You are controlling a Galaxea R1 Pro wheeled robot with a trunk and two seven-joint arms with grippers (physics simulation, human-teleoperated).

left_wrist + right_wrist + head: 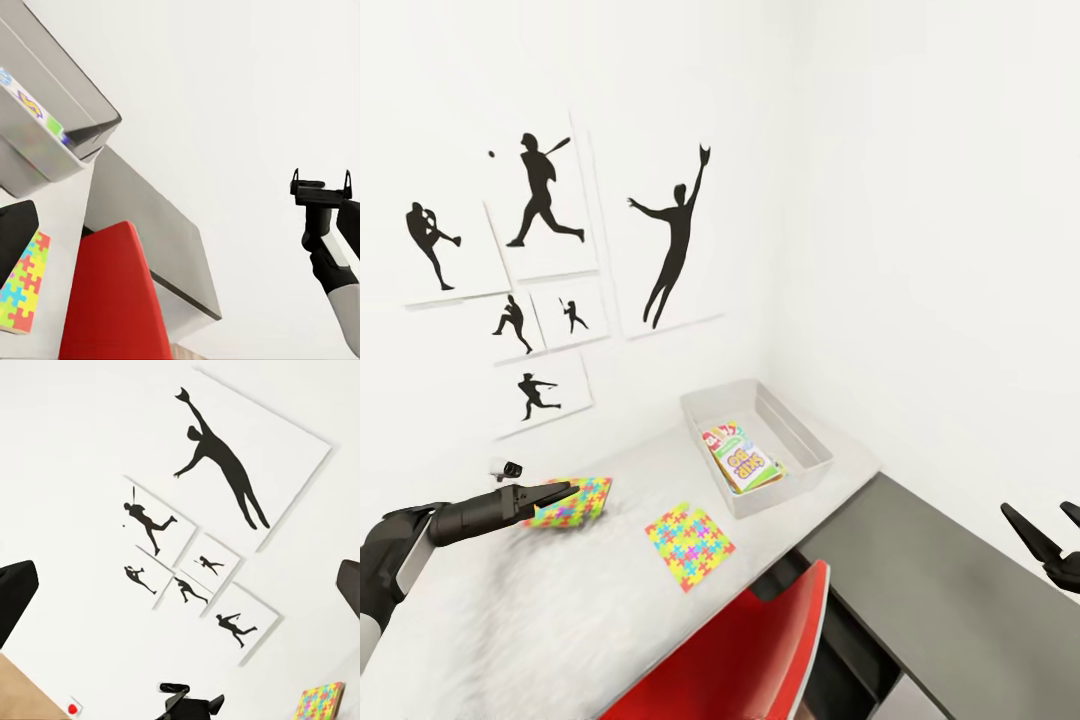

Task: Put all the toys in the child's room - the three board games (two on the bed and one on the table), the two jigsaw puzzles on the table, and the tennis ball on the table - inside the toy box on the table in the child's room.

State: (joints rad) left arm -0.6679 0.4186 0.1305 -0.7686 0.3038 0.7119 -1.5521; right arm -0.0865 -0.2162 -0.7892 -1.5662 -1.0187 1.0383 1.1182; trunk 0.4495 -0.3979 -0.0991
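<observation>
My left gripper (563,491) is open and empty near one jigsaw puzzle (578,503). In the left wrist view the other puzzle (22,289) sits by a black finger (15,232). The second jigsaw puzzle (688,545) lies flat on the table in front of the toy box (800,425). Board games (740,458) lie inside the box. My right gripper (1052,535) hangs open over the dark cabinet, far from the box. The tennis ball and the bed are out of view.
A red chair (745,650) stands tucked against the table's front edge. A lower dark-grey cabinet (950,590) adjoins the table on the right. Baseball silhouette posters (670,240) hang on the white wall. A small white-and-black object (507,467) sits behind the left gripper.
</observation>
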